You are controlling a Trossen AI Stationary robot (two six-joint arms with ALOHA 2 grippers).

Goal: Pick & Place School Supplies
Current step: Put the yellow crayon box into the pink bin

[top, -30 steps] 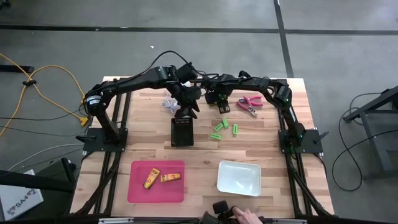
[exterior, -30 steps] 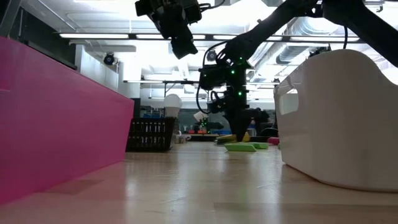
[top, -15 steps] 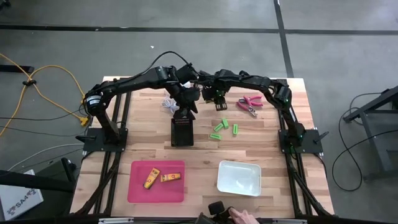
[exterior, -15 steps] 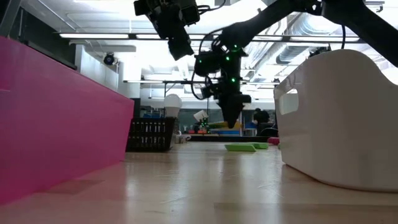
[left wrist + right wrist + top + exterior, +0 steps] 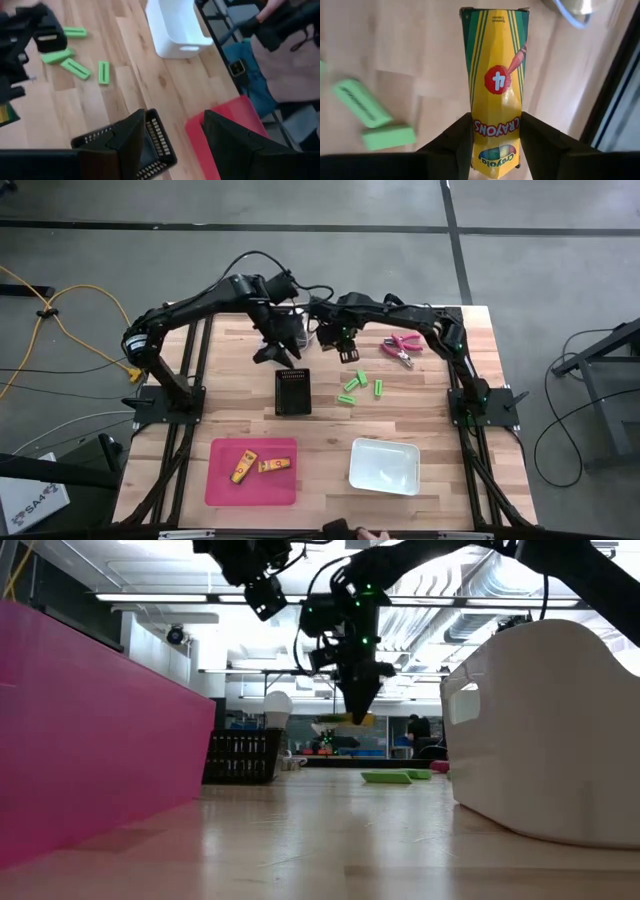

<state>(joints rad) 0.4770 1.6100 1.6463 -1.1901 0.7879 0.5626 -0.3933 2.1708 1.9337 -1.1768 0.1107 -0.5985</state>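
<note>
Right gripper point(image 5: 492, 150), raised above the table behind the black ribbed box point(image 5: 292, 391), has its jaws pinched on a yellow crayon box point(image 5: 496, 85). Left gripper point(image 5: 172, 145) hovers over the same box, jaws parted, holding nothing.

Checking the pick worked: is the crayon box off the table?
Yes: the right gripper holds the crayon box clear above the table.
</note>
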